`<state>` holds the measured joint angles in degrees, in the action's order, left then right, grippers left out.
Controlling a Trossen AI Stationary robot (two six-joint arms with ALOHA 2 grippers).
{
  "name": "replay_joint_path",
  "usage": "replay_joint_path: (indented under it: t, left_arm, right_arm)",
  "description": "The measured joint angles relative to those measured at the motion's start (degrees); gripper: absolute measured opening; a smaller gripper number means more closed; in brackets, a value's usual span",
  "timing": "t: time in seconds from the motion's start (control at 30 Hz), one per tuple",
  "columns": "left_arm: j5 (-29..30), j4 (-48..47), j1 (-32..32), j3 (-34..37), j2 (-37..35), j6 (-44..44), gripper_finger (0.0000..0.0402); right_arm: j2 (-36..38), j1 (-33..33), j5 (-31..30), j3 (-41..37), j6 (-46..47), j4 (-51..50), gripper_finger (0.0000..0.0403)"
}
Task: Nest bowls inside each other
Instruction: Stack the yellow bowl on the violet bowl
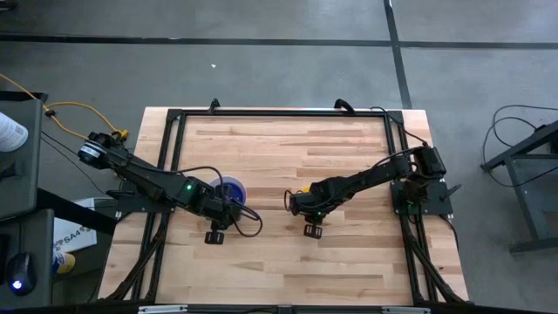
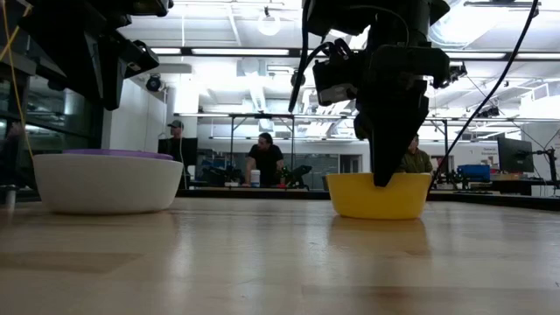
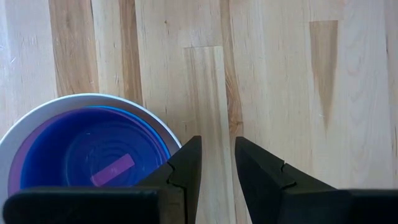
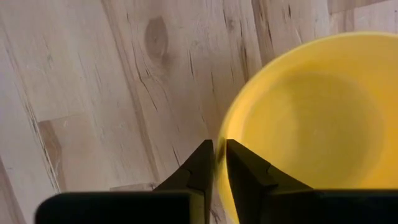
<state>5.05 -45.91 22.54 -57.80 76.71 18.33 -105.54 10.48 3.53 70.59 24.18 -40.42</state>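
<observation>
A yellow bowl (image 2: 378, 196) stands on its base on the wooden table, and my right gripper (image 4: 218, 163) is shut on its rim; in the high view my right gripper (image 1: 296, 202) and arm cover the bowl. To its left stands a white bowl (image 2: 107, 184) with a purple bowl (image 3: 18, 163) and a blue bowl (image 3: 87, 155) nested inside it. My left gripper (image 3: 217, 169) hangs open above bare wood just beside the white bowl (image 1: 231, 190), with nothing between its fingers. My right gripper has the yellow bowl's rim (image 4: 219, 135) between its two fingers, one finger inside the bowl and one outside. The fingers come from above, pointing steeply down. The bowl sits upright with its base on the table (image 2: 378, 215).
Black frame rails (image 1: 174, 157) run along the table's left, right and far sides. Bare wood lies between the two bowls and toward the near edge. Beyond the table, people stand in the room (image 2: 264, 162).
</observation>
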Motion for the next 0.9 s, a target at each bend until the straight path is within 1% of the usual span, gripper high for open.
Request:
replay_joint_path:
  t: [0.13,0.4,0.7,0.9]
  left_arm:
    - [0.0,0.0,0.0,0.0,0.0,0.0,0.0097]
    - [0.0,0.0,0.0,0.0,0.0,0.0,0.0097]
    - [0.0,0.0,0.0,0.0,0.0,0.3,0.0097]
    - [0.1,1.7,0.0,0.0,0.0,5.5,0.0097]
  right_arm:
    - [0.0,0.0,-0.1,0.0,-0.1,0.0,0.0012]
    - [0.0,0.0,-0.2,0.0,-0.8,0.0,0.0007]
    - [0.0,0.0,1.2,0.0,-7.0,0.0,0.0005]
    - [0.0,0.0,1.4,1.3,-13.3,-0.4,0.0004]
